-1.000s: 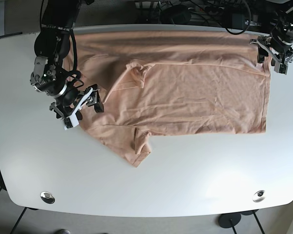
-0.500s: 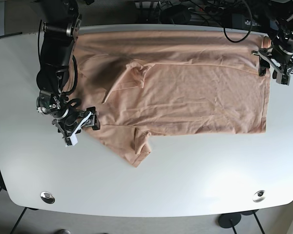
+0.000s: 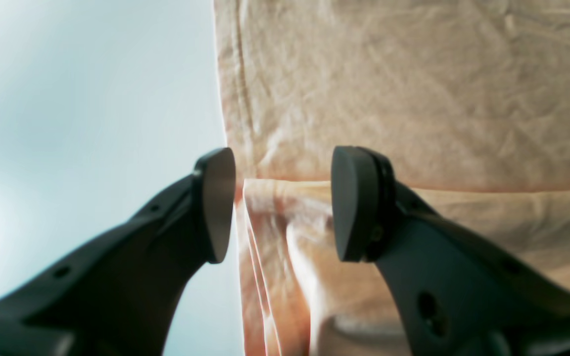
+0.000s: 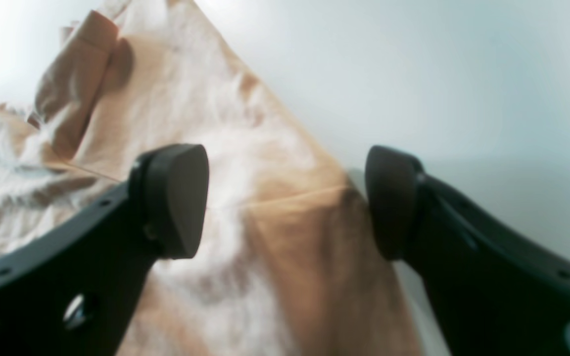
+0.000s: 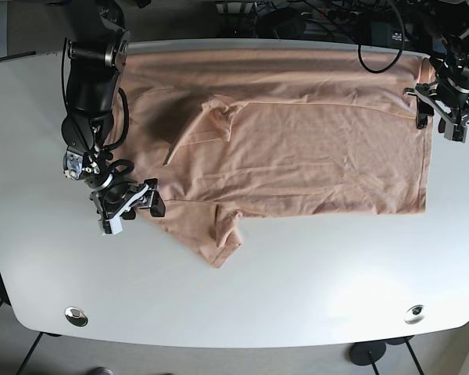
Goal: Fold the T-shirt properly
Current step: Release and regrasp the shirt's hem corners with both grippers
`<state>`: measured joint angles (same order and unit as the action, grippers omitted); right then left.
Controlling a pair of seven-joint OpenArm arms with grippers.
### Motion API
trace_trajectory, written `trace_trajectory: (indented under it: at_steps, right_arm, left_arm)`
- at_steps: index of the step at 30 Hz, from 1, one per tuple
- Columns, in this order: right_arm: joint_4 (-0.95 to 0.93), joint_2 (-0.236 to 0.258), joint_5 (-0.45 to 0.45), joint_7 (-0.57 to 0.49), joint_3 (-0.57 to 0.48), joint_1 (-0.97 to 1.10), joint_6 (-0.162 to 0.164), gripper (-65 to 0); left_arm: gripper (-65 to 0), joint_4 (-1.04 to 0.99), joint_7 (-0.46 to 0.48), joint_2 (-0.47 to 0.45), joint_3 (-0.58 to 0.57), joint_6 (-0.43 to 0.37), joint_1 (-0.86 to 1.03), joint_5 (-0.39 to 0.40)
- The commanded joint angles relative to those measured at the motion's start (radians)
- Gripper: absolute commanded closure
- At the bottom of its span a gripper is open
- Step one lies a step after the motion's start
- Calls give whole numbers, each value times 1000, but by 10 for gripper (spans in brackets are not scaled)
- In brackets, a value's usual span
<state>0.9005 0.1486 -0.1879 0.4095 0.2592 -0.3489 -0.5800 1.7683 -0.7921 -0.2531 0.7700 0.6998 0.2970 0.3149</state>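
Note:
A peach T-shirt [image 5: 297, 148] lies spread on the white table [image 5: 297, 281], part of it folded over, with one sleeve [image 5: 223, 238] pointing toward the front edge. My left gripper [image 5: 440, 123] is at the shirt's right edge, near the back corner. In the left wrist view it [image 3: 280, 207] is open, its fingers astride the doubled hem [image 3: 265, 247]. My right gripper [image 5: 133, 212] is at the shirt's lower left edge. The right wrist view shows it [image 4: 285, 202] open with a corner of cloth [image 4: 275, 217] between the fingers, the right finger at the cloth's edge.
Black cables and gear [image 5: 320, 19] crowd the table's back edge. Two round metal inserts [image 5: 76, 316] [image 5: 413, 314] sit near the front corners. The table's rounded edge runs close to both arms.
My right gripper has slid toward the front along the shirt's left edge. My left gripper has shifted slightly forward along the right edge. The shirt lies as before.

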Motion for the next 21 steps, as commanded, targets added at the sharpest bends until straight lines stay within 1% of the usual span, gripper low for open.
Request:
trace_trajectory:
  at_steps: [1,6,8,12,14,16,17,18,19,20,21]
  right_arm:
    - [-1,-10,18,53,-4,-2,1,-474]
    - [-1,-14,15,53,-4,0,1,-474]
    - [-1,-25,18,53,-4,0,1,-474]
    - [-5,-27,18,53,-4,0,1,-465]
    - [-5,-27,20,53,-4,9,1,-355]
    - [-5,-27,20,50,-4,12,1,-214]
    - [-7,-27,20,48,-4,11,2,-154]
    - [-7,-27,20,48,-4,11,2,-75]
    - [-5,-25,20,48,-4,11,4,-43]
    - [-4,-24,20,48,-4,11,5,-35]
    - [-2,-24,20,48,-4,11,5,-35]
  left_arm:
    - [-286,20,21,-19,6,-2,-3,16]
    - [-289,18,21,-22,6,-2,-3,16]
    - [-290,17,21,-24,4,-2,-3,14]
    - [-292,12,21,-39,7,-2,-52,14]
    - [-292,12,21,-42,6,-2,-61,14]
    - [-292,9,9,-56,4,-2,-103,13]
    - [-293,-5,-16,-62,4,-2,-124,13]
    - [-293,-38,-53,-71,4,-2,-167,14]
    - [-294,-84,-69,-82,4,-2,-226,14]
    - [-304,-123,-71,-84,4,-36,-267,14]
    - [-338,-166,-68,-84,4,-76,-305,14]
